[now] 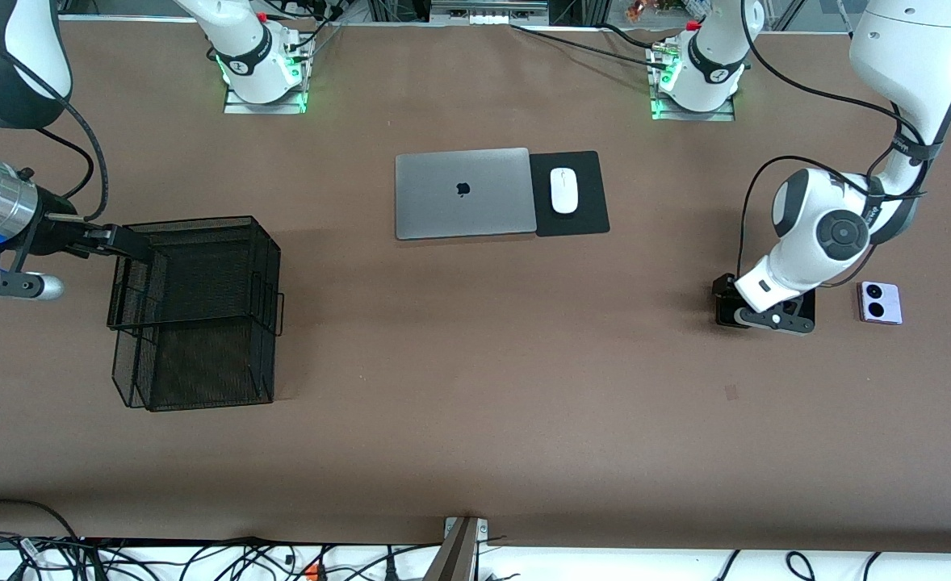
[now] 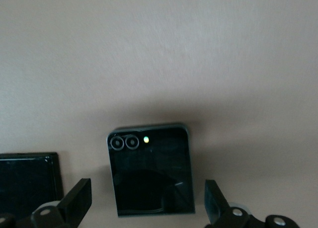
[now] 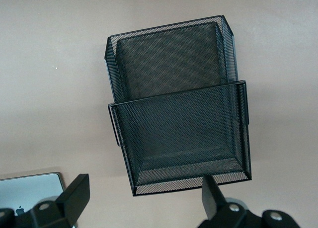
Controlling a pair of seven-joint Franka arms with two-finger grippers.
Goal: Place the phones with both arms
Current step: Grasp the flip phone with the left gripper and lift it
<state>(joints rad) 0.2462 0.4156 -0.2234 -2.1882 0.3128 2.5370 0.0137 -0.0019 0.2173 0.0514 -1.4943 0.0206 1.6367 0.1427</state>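
Front view gives us the left end effector [image 1: 754, 315] low at the left arm's end of the bench [image 1: 475, 387], over a square black phone [image 1: 722, 292] of which only a corner shows there. Through the left wrist view we see that phone [image 2: 150, 171] lying flat between the spread fingers [image 2: 74, 203], untouched, with a second black phone [image 2: 27, 183] just beside it (only partly in view). We find the lavender phone [image 1: 880, 303] flat on the bench near the same end effector, closer to the bench's end. Our right end effector [image 1: 132, 242] hovers over the black mesh basket [image 1: 193, 311] at the right arm's end, released and holding nothing. Midway between the arms' bases we see a closed silver laptop [image 1: 463, 194], with a white mouse [image 1: 563, 190] on a black pad [image 1: 584, 218] beside it.
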